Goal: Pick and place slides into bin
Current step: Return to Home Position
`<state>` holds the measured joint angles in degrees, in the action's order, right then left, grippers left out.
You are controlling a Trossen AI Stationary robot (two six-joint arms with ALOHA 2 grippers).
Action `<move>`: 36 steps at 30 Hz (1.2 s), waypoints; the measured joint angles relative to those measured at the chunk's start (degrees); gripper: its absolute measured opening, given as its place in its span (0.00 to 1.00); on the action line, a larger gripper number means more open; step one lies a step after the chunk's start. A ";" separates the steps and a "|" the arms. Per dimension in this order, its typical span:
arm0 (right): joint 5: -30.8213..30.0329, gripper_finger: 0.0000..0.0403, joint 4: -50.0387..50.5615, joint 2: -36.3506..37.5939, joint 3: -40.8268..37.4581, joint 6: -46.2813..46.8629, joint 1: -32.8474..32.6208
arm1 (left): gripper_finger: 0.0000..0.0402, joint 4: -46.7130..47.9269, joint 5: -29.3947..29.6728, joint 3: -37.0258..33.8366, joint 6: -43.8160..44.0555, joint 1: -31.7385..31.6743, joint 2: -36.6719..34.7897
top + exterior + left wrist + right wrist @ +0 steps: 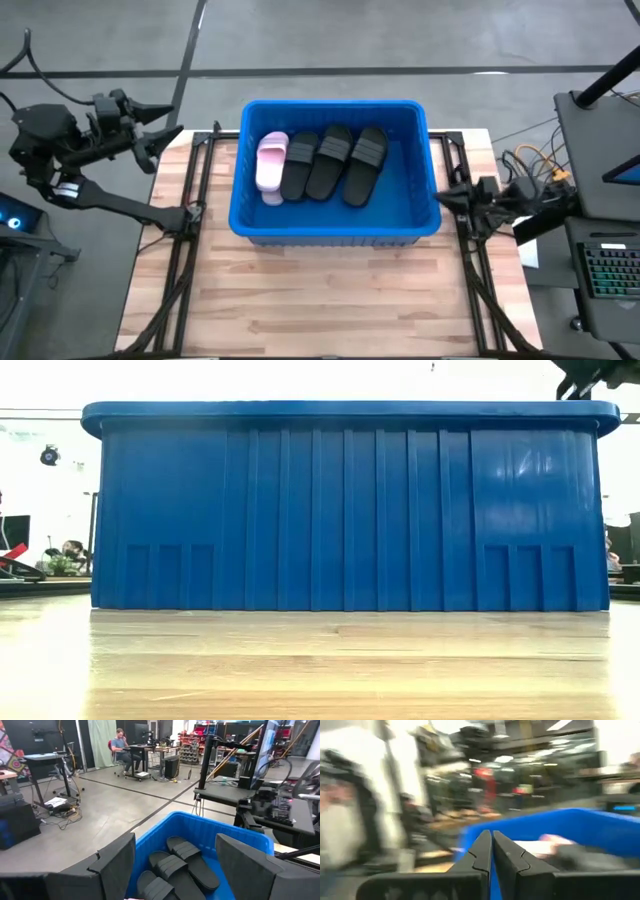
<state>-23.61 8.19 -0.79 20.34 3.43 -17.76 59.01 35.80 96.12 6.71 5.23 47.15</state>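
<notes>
Now slides (330, 160) all lie in bin (335, 228), well apart from fingers: left gripper (176, 118) gapes wide off surface (330, 300) corner, right gripper (440, 196) closed tight beside bin.

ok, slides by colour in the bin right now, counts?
black slides: 3
pink slides: 2
total: 5, all lying inside the blue bin, side by side, pink at the left-arm end. Counted from the high view; anything tucked beneath another slide would not show.
</notes>
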 joint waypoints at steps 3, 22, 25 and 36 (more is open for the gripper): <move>8.36 0.02 -8.18 -1.12 -3.90 3.01 0.15 | 0.65 -0.01 0.34 0.00 0.01 0.00 0.63; 13.67 0.02 -37.65 -0.94 -19.48 -9.75 10.80 | 0.65 -0.03 0.74 0.00 0.36 0.00 4.40; 13.63 0.02 -36.91 -0.39 -18.76 -10.00 15.56 | 0.65 -0.03 1.01 0.00 0.14 0.00 4.24; 25.63 0.02 -24.12 0.85 -18.54 4.22 23.70 | 0.65 -0.03 2.29 0.00 0.43 -0.02 3.40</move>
<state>2.02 -15.93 0.06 1.80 7.65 5.95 58.98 38.09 96.12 7.14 5.21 50.55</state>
